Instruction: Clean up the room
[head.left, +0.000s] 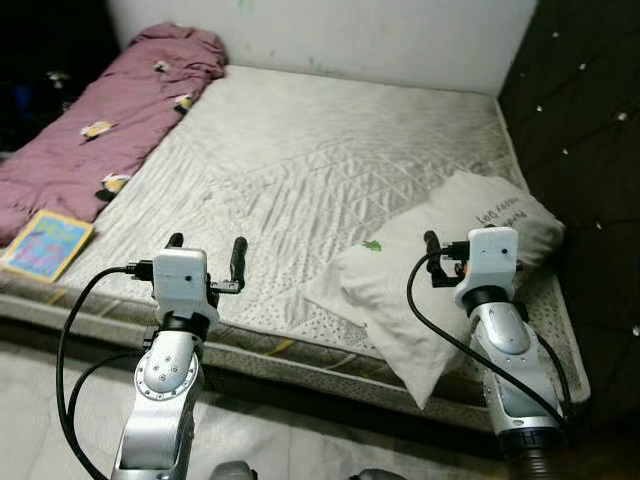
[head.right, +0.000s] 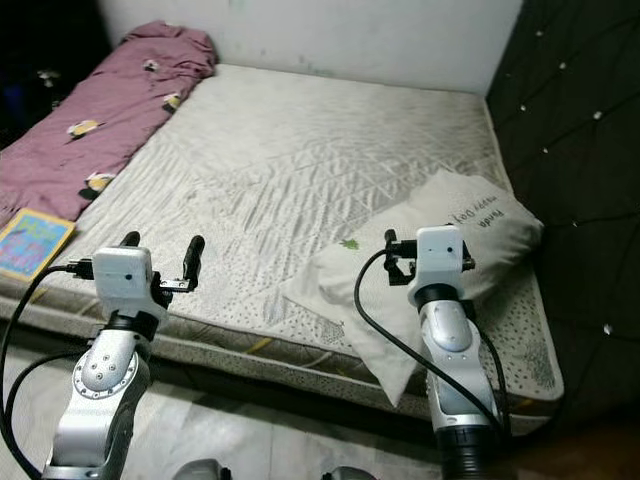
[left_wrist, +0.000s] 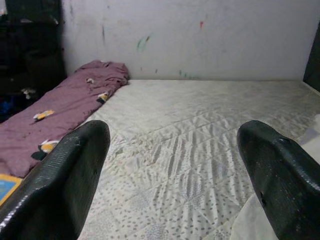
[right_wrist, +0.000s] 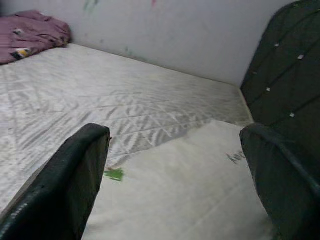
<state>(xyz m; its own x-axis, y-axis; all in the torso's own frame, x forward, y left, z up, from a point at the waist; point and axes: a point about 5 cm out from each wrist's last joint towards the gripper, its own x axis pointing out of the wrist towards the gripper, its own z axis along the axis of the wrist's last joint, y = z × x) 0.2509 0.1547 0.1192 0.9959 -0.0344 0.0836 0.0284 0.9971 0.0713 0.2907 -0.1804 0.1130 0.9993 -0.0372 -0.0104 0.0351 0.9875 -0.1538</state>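
Reaching forward from the lower left of the frame, the silver left arm holds its left gripper (head.left: 207, 252) over the near edge of the wide bed with the pale quilted mattress (head.left: 300, 170), its two long black fingers (left_wrist: 65, 180) pointing up and spread wide with nothing between them; a black cable loops from its white wrist housing down toward the floor; from the lower right of the frame the silver right arm rises in the same manner, and the right gripper (right_wrist: 175, 175) sits just above the near part of the white rectangular pillow with small dark lettering and a green mark (head.left: 440, 260), its fingers likewise wide apart and holding nothing, the pillow's cloth showing between them in the right wrist view; the pillow lies at the right of the frame on the bed's near corner, crumpled, tilted, and hanging a little over the mattress edge, beside the dark tufted headboard (head.left: 580, 130); a mauve rumpled blanket with small yellow and dark figures (head.left: 110, 120) stretches along the left side of the bed up to the white wall (head.left: 350, 35); a flat book with a bright blue and yellow cover (head.left: 47, 243) lies at the blanket's near end, at the left edge of the frame.
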